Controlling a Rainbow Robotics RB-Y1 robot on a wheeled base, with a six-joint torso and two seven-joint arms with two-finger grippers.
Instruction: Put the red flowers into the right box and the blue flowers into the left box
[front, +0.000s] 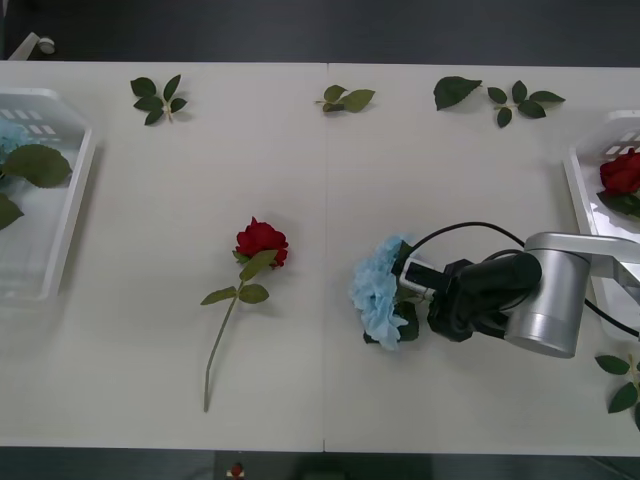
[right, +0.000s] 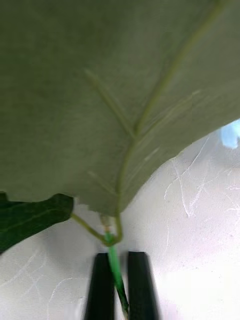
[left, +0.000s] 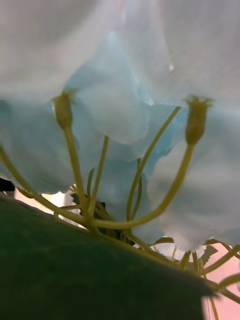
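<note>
The thin stem could slip or twist out on the long carry to the left box, since only two narrow pads pinch it. The right gripper has its jaws nearly closed on the blue flower stem, right of the lone red rose

Two red flowers are showing: one lying on the worktop, one in the right box. Two blue flowers are showing, one just beside the fingers and one in the left box. Two white boxes and five loose leaf sprigs are sitting around them.
</note>
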